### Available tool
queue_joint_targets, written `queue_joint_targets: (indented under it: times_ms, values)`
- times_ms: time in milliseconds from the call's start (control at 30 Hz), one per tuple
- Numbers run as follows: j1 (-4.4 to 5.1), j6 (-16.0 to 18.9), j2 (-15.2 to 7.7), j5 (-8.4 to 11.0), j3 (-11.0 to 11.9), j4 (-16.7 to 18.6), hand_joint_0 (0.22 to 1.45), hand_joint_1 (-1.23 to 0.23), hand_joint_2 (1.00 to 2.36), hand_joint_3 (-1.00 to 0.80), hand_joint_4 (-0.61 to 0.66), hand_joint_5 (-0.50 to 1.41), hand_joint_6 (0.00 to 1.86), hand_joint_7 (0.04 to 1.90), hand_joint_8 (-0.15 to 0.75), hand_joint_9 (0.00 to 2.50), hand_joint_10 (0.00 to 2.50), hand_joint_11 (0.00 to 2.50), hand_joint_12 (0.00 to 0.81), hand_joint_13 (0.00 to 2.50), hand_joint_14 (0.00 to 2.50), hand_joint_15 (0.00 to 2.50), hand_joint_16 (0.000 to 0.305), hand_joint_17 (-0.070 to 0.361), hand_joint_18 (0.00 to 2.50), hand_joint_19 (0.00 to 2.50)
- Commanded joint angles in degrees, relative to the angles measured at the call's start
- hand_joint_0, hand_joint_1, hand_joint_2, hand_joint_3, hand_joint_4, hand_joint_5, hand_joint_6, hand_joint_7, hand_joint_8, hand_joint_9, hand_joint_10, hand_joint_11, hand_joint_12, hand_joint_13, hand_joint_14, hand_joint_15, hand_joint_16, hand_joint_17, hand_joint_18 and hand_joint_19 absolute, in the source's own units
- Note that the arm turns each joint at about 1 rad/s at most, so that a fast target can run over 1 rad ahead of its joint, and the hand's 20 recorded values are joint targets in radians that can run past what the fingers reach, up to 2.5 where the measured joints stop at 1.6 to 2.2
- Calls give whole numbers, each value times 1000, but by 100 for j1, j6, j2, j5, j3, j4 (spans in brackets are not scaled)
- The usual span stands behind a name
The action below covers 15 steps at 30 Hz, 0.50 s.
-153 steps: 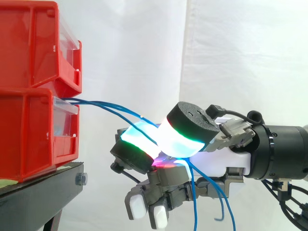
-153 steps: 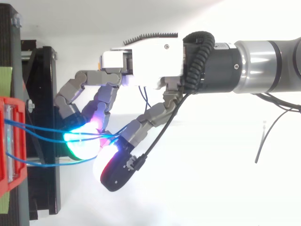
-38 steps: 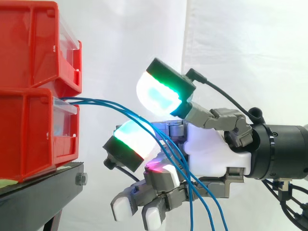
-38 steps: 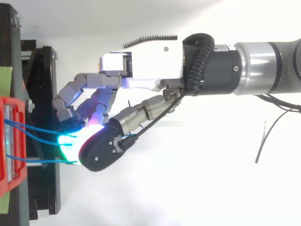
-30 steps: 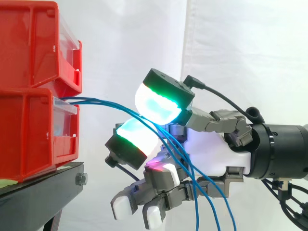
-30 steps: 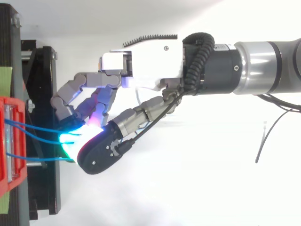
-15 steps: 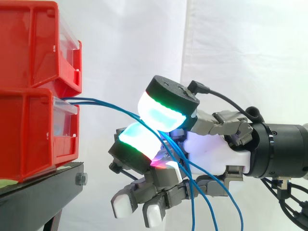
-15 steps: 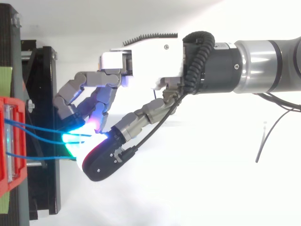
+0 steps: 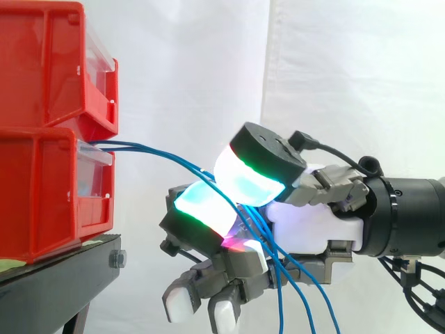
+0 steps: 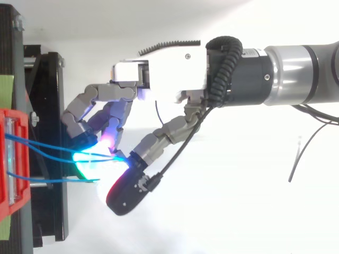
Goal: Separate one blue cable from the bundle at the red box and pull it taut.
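Place: a robotics lab, laid out as a test bench (nothing of a home or a shop about it).
Backdrop: a white curtain (image 9: 348, 83) hangs behind everything, from 12 to 3 o'clock in the side view.
Fixture: red bins (image 9: 42, 188), one stacked on the other, at 9 o'clock on a black stand (image 9: 55, 278) with a bolt head at its edge, at 8 o'clock.
Machine: an industrial arm (image 10: 296, 74) of grey metal and black comes in from 3 o'clock, carrying a hand (image 9: 313, 223) whose pads glow green and cyan.
Test piece: thin blue cables (image 9: 153, 153) lead out of the lower bin's front toward the middle.
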Motion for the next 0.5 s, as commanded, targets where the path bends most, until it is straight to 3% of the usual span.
queue_joint_targets:
  times_ms: [0, 133, 233, 333, 400, 467]
  values:
    - [-6, -28, 18, 0, 9, -38, 481, -860, 1000, -500, 63, -128, 884, 1239, 332, 1166, 21, 1071, 377, 688, 19, 510, 53, 118, 724, 668]
    - [-15, -98, 79, 0, 9, -65, 431, -866, 1000, -500, 64, -126, 881, 1219, 347, 1162, 20, 1039, 397, 692, 18, 512, 57, 129, 741, 651]
    - [-23, -107, 141, 0, 9, -126, 409, -783, 1000, -500, 75, -125, 875, 1172, 359, 1164, 20, 1030, 410, 687, 18, 510, 60, 135, 752, 658]
    - [-32, -116, 167, 26, 44, -179, 478, -563, 1000, -500, 58, -121, 856, 1092, 337, 1164, 22, 1003, 385, 668, 20, 501, 54, 123, 704, 685]
    - [-32, -116, 167, 26, 61, -196, 594, -454, 1000, -500, 42, -118, 835, 1092, 301, 1177, 24, 1009, 352, 666, 20, 513, 47, 106, 663, 721]
    - [-41, -116, 167, 26, 70, -205, 619, -451, 1000, -500, 46, -116, 824, 1115, 303, 1173, 24, 999, 350, 667, 21, 517, 47, 105, 663, 725]
